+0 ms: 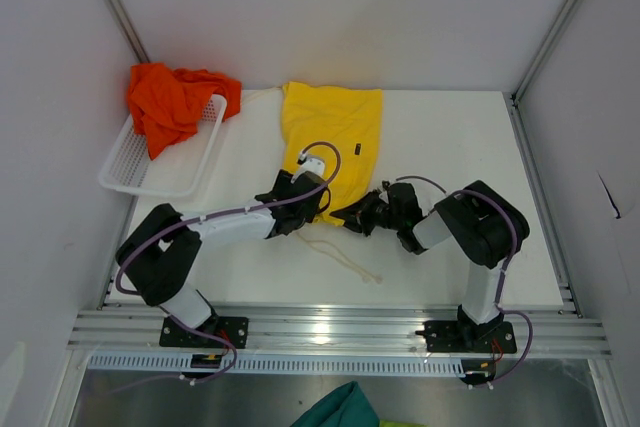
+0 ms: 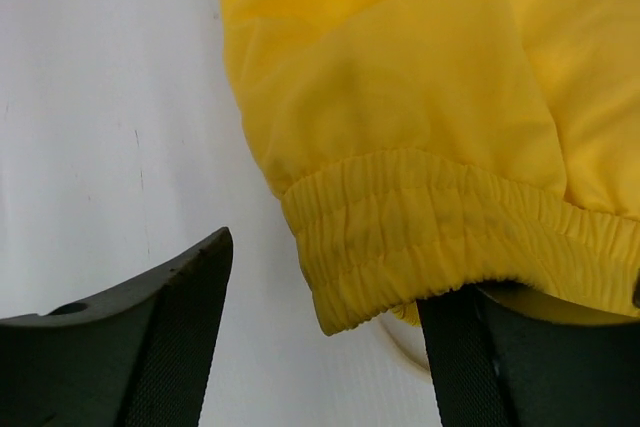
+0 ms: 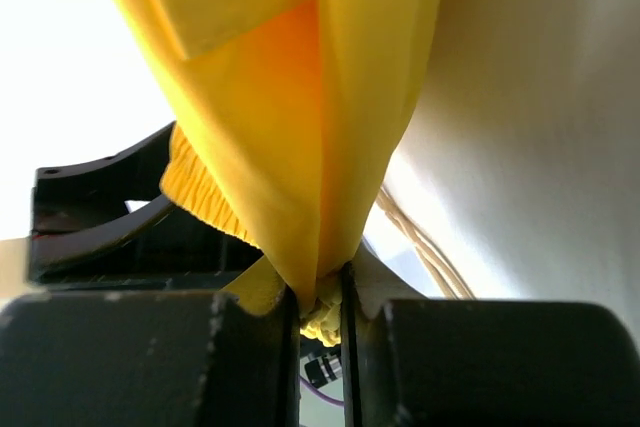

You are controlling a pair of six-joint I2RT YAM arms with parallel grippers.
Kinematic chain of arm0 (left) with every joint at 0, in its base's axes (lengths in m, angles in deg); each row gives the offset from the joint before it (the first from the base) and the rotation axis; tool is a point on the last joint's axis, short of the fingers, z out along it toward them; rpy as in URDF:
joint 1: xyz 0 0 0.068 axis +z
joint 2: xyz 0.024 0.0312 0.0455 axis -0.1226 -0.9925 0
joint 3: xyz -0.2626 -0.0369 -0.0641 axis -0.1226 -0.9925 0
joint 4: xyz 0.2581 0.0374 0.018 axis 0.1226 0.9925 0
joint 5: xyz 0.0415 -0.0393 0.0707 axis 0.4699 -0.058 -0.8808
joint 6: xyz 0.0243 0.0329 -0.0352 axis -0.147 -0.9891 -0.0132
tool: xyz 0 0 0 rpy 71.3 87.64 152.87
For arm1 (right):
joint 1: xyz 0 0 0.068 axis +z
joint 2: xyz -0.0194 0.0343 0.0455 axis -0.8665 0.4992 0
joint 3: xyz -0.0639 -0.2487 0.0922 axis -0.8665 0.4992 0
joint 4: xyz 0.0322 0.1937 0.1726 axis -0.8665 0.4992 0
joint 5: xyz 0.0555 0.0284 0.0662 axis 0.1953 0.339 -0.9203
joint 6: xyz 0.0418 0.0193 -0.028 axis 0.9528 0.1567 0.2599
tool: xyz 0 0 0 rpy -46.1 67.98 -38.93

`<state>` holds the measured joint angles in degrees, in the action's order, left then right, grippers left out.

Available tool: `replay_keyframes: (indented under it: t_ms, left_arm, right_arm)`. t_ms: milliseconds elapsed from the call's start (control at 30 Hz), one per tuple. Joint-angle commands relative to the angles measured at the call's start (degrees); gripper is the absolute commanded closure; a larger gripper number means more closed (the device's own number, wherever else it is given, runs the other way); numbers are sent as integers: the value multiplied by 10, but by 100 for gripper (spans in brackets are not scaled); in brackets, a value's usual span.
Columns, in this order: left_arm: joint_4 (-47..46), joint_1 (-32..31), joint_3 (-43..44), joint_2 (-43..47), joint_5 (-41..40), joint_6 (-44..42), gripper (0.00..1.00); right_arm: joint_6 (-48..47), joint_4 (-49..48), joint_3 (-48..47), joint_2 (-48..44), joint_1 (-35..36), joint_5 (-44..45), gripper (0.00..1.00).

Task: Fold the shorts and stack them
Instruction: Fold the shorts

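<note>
The yellow shorts (image 1: 335,127) lie flat on the white table, waistband toward the arms. My right gripper (image 3: 320,292) is shut on a bunched bit of the yellow shorts (image 3: 300,97) at the waistband and lifts it a little. My left gripper (image 2: 330,277) stands open at the elastic waistband corner (image 2: 400,222), which hangs between the fingers; the fabric drapes over the right finger (image 2: 470,357). In the top view the two grippers, left (image 1: 305,209) and right (image 1: 357,215), meet at the near edge of the shorts. The orange-red shorts (image 1: 170,102) are crumpled in a basket.
The white plastic basket (image 1: 150,172) sits at the table's back left corner. White drawstrings (image 1: 345,252) trail on the table near the front. A teal-green cloth (image 1: 335,409) lies below the rail at the bottom. Walls enclose the table on three sides.
</note>
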<state>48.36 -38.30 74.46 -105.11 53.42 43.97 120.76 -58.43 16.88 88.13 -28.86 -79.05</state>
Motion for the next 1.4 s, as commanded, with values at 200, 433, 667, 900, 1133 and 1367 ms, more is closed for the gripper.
replay_keyframes:
  t_ms: [200,433,667,900,1133,1367]
  left_arm:
    - [-50,3,57,-5,51,-71,16]
    - [-47,5,62,-40,4,-70,15]
    - [-13,25,77,-71,-106,-14,17]
    - [-17,55,38,-5,-110,29,17]
    - [78,104,24,20,-112,122,17]
    - [98,155,-26,58,-57,220,20]
  right_arm:
    - [-1,15,-13,-25,-3,-47,100]
    - [-1,31,-17,-42,-8,-61,100]
    - [-33,85,-14,-74,-13,-68,100]
    - [-73,107,18,-80,-41,-80,100]
    - [-113,134,39,-93,-88,-95,100]
    - [-137,153,53,-100,-112,-93,100]
